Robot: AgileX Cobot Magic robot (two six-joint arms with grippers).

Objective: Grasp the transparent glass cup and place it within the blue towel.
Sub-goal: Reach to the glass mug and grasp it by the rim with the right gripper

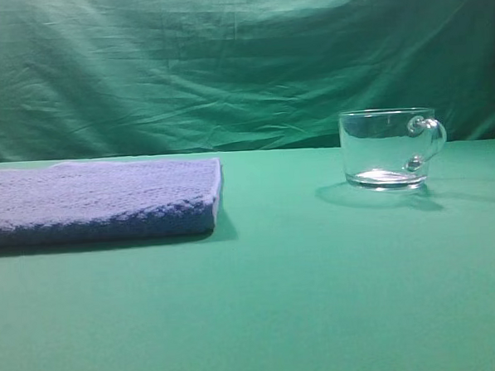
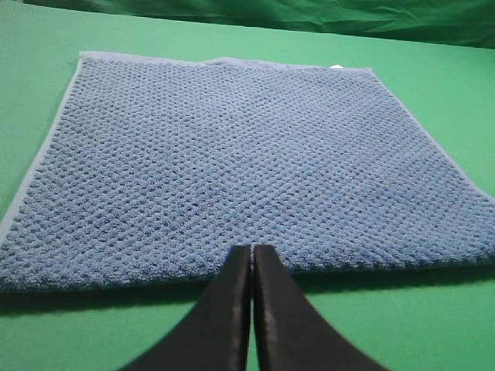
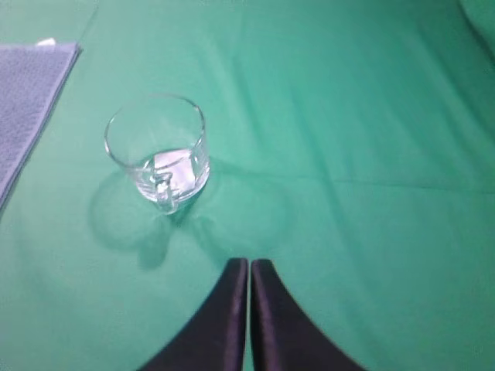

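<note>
Right wrist view: my right gripper (image 3: 249, 267) is pressed together, just short of the short clear glass cup (image 3: 157, 149), upright right of the folded blue towel (image 3: 31, 100). I should spread it first, then straddle the rim.

Green-clothed table (image 1: 320, 298). Flat toward left edge: folded blue towel (image 1: 99, 197). Upright toward right edge, well apart from towel: glass cup (image 1: 387, 149), handle pointing right.
</note>
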